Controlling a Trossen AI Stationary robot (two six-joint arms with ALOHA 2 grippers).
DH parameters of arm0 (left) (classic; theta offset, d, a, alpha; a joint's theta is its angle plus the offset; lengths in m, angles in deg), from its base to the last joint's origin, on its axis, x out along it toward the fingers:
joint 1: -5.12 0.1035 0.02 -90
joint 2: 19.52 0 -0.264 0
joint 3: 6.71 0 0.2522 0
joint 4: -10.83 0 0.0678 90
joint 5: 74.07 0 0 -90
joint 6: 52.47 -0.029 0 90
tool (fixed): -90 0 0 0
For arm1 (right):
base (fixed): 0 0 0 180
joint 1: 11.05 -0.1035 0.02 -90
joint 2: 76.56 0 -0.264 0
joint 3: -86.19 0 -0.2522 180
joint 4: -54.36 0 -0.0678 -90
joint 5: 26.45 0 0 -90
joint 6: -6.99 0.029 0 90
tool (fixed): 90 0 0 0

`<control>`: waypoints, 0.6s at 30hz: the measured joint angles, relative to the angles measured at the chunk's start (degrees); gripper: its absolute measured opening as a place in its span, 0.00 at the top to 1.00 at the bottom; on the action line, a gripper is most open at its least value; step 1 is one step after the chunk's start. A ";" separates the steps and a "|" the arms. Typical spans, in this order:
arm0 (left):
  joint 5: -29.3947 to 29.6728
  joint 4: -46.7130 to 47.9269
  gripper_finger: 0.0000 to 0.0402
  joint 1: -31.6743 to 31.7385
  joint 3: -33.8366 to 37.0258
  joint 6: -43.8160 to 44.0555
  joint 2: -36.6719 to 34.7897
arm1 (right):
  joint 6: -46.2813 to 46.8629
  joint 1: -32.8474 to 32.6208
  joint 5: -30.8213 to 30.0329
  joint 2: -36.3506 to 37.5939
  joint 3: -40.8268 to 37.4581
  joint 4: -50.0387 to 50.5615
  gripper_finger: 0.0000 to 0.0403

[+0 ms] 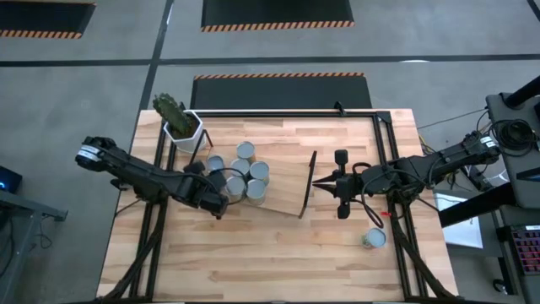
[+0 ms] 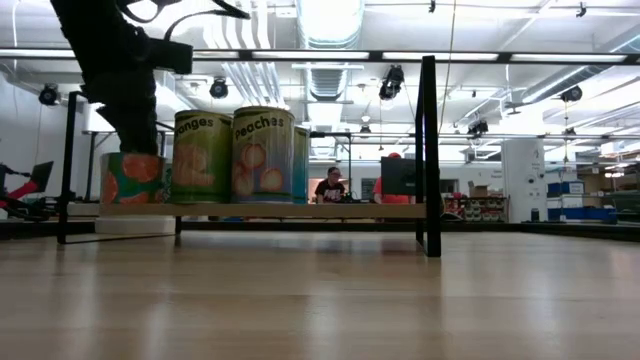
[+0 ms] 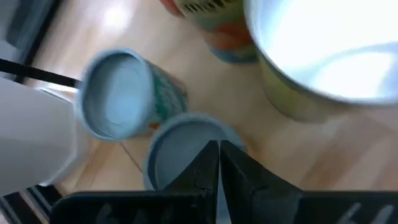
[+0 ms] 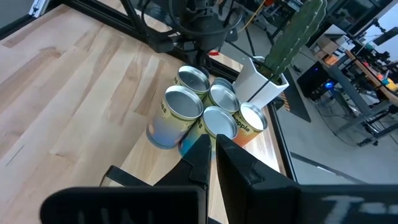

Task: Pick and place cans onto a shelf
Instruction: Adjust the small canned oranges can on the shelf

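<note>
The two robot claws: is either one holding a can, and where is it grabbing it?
No. The left gripper is shut empty above the cans; the right gripper is shut on nothing.

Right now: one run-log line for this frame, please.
left gripper: shut, over cans on shelf | right gripper: shut, empty, at shelf's end | one can off shelf, on table

Non-task items in view

A white hexagonal plant pot (image 1: pixel 183 128) holding a green cactus (image 1: pixel 169 108) is standing at the far left of the wooden tabletop (image 1: pixel 253 253). Black floor mats with orange-striped edges (image 1: pixel 277 13) are lying beyond it. A seated person (image 2: pixel 329 187) is showing in the background room.
</note>
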 joint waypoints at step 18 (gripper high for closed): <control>-7.63 5.18 1.00 -1.64 -8.20 -5.69 0.00 | -0.34 0.00 0.00 0.02 0.00 0.00 0.97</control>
